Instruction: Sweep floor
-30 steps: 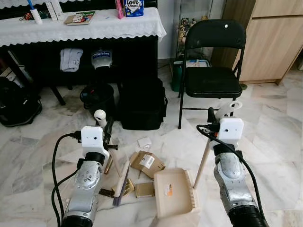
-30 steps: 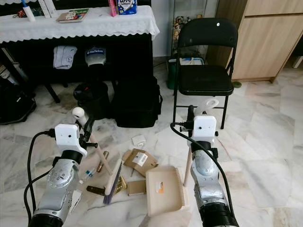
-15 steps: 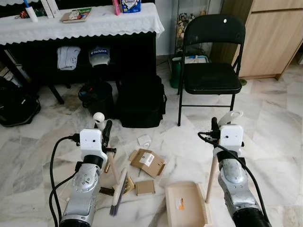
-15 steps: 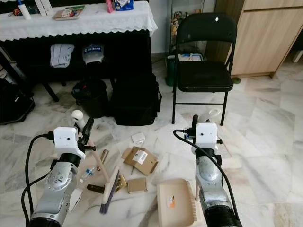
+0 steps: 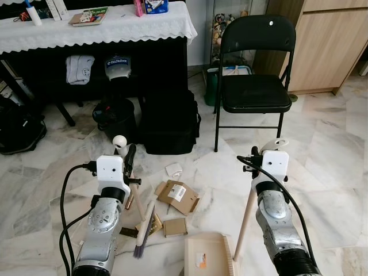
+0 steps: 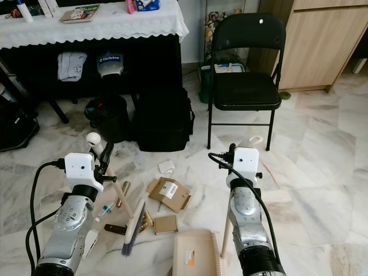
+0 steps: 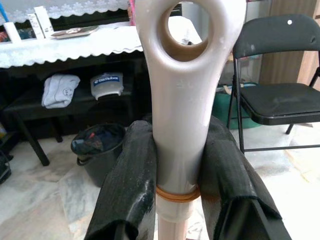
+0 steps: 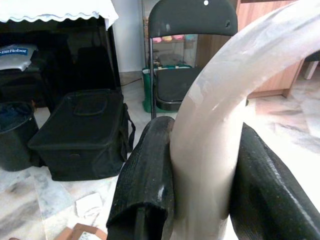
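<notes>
**Q:** How does the broom handle in your grip?

**A:** The short beige-handled broom with dark bristles leans on the marble floor, its head low among the litter. It looks light and stiff, I judge, though the smooth plastic end could slip. My left gripper is clamped on it just below the hanging loop, both black fingers pressed against the shaft. Higher than that, I reckon, there is nothing to squeeze.

**Q:** And the other tool?

**A:** The beige plastic dustpan sits flat on the floor near my feet, its long wooden handle rising to my right gripper, closed around the curved grey top. Light too, I think, but the pan end would swing.

**Q:** What do the views add to one another?

**A:** My head views show the litter: a torn brown cardboard piece, a small brown box, a white scrap, all between the broom and dustpan. The wrist views show finger contact instead, plus the black folding chair and black bag beyond.
</notes>
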`<state>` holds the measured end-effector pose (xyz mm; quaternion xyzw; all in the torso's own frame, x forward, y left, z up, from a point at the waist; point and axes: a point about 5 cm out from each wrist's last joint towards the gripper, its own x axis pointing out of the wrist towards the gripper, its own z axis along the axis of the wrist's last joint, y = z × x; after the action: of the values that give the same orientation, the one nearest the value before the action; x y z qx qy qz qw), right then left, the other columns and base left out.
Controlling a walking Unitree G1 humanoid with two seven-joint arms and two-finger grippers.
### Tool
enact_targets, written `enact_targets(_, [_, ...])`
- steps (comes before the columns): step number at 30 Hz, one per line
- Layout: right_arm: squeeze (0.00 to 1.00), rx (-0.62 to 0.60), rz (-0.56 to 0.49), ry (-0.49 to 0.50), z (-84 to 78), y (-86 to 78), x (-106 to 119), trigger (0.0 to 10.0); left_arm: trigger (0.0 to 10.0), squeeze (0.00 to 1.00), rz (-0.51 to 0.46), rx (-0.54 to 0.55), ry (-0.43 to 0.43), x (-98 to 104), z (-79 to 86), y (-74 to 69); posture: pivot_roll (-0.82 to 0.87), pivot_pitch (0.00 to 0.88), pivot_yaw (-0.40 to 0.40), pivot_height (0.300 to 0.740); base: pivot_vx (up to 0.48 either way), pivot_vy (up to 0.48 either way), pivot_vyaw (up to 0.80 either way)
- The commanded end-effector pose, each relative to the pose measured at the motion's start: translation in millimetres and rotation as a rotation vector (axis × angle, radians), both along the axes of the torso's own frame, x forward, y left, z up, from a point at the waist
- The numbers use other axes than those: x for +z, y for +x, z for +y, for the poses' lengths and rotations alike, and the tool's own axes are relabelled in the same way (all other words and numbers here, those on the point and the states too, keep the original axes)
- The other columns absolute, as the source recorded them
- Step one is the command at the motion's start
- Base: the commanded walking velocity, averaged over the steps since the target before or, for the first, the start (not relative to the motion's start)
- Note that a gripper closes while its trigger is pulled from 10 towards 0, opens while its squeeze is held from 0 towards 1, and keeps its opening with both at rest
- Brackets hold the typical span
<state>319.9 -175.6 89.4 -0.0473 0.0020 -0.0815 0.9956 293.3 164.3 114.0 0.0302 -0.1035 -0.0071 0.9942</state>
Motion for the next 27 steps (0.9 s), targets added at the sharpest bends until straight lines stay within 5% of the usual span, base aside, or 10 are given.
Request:
enact_targets(1, [0.0,0.005,-0.035,0.012,1.2,1.9,9.3,10.0,10.0,0.0,-0.038,-0.005,0.019,9.9,0.0,3.3,0.03,0.102,0.075,0.74,0.0,0.0,0.0])
enact_targets(18, [0.0,0.047,0.171,0.093,7.7,3.6,1.8,10.0,10.0,0.0,-0.041,-0.006,0.022,11.0,0.5,6.0,0.02,0.097,0.073,0.74,0.0,0.0,0.0])
enact_targets(27, [0.0,0.121,0.375,0.182,18.3,-3.5,-15.3,10.0,10.0,0.0,-0.04,0.0,0.023,11.2,2.4,6.2,0.02,0.099,0.07,0.74,0.0,0.0,0.0])
